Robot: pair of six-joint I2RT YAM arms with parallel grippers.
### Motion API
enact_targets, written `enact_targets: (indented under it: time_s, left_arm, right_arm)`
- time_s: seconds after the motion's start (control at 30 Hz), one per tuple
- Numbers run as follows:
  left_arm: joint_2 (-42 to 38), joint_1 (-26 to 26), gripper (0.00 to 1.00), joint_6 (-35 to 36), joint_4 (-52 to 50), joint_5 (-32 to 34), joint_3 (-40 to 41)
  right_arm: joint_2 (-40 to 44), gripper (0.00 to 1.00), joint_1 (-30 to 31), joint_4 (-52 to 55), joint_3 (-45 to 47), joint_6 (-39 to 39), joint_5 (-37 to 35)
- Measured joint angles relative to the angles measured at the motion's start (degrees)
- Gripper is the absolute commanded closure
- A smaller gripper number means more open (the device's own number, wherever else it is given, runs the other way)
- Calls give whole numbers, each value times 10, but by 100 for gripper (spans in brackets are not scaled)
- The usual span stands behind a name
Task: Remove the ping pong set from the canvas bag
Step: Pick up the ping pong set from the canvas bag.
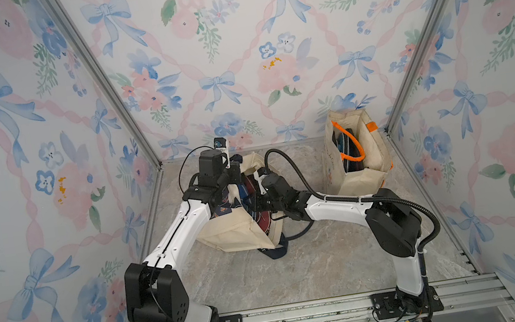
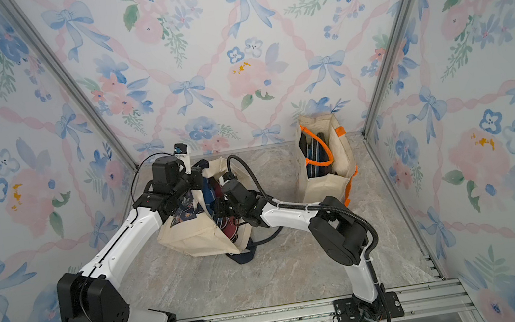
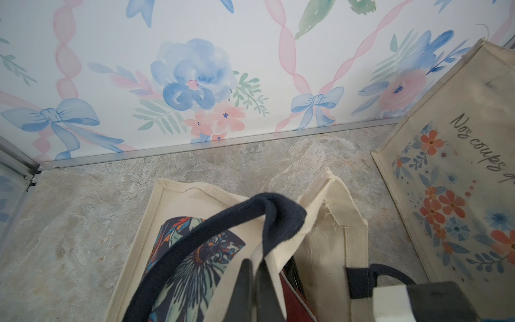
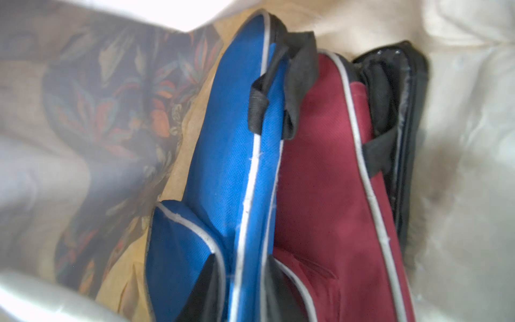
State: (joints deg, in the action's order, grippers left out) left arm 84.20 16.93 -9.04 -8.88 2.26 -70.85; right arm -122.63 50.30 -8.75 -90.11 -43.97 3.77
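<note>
Cream canvas bag [image 1: 232,236] on the desk [image 1: 316,263] gapes because my left jaws clench its rim beside the navy handle [image 3: 211,225], letting my right jaws, inside, grasp the blue case [image 4: 223,156] upright against the maroon case [image 4: 328,181].

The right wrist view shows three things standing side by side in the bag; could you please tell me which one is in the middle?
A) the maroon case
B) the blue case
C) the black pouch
A: the maroon case stands between the blue case on one side and the black pouch on the other.
</note>
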Motion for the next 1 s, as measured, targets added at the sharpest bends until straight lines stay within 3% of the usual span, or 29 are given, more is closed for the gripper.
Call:
enact_targets:
  time_s: [0.33, 1.0]
  left_arm:
    - [0, -4, 100, 0, 0, 0, 0]
    - [-1, -41, 100, 0, 3, 2, 2]
  right_arm:
    - [39, 100, 0, -2, 24, 26, -14]
    - [170, 100, -8, 61, 97, 111, -90]
